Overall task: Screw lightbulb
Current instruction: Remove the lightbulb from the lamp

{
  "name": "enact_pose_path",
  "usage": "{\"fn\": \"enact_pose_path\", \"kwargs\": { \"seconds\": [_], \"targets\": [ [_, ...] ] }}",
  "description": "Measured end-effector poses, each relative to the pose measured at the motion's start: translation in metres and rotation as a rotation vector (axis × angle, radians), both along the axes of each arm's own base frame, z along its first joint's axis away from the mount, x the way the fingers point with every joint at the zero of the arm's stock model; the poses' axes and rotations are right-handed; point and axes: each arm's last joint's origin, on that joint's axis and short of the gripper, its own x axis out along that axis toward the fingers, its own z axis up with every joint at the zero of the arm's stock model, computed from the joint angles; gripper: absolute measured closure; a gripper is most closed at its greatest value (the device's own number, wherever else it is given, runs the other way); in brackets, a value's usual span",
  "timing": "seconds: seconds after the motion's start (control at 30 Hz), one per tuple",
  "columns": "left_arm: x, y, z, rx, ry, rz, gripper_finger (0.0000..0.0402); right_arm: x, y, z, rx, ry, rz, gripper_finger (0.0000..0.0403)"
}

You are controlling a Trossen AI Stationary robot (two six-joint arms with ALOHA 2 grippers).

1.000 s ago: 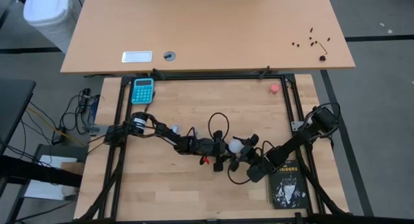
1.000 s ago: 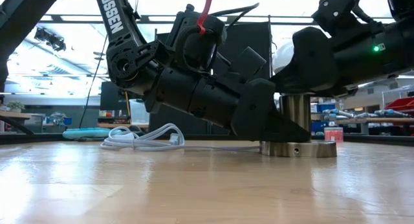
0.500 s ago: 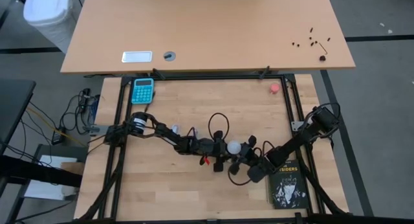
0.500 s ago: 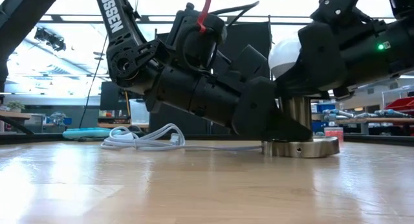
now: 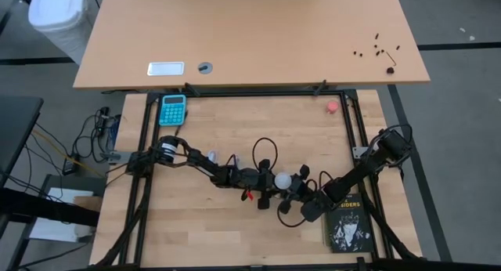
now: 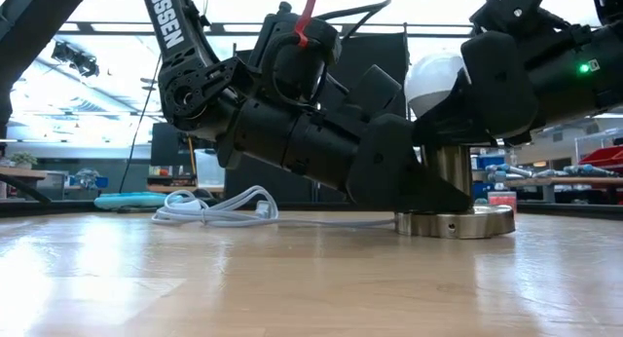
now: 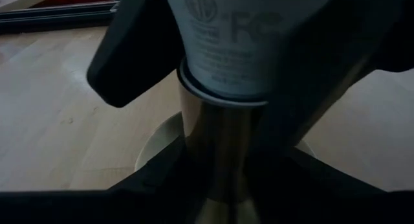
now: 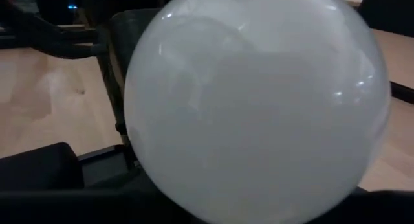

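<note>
Since the earlier frame, the right tool (image 5: pixel 286 189) has clamped shut on the lightbulb (image 5: pixel 281 179). That lightbulb stands upright in the metal socket (image 6: pixel 450 171), directly between both tools. Left tool (image 5: pixel 268 182) grips the socket column just below the right tool, low on the surface (image 5: pixel 235 232).
</note>
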Motion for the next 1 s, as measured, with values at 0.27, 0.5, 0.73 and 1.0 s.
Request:
{"fn": "enact_pose_path", "kwargs": {
  "seconds": [0.27, 0.5, 0.73, 1.0],
  "targets": [
    [0.000, 0.000, 0.000, -0.005, 0.003, -0.004, 0.0208, -0.016, -0.010, -0.005, 0.016, -0.046, 0.150, 0.0239],
    [0.000, 0.000, 0.000, -0.008, 0.002, -0.005, 0.0208, -0.026, -0.029, -0.007, 0.014, -0.077, 0.320, 0.0239],
    [-0.001, 0.000, -0.001, -0.004, 0.005, -0.003, 0.0208, -0.026, -0.047, -0.007, -0.021, -0.076, 0.501, 0.0240],
    [-0.001, -0.001, -0.001, -0.010, 0.006, -0.009, 0.0208, -0.022, -0.077, -0.008, 0.037, -0.102, 0.786, 0.0241]
  ]
}}
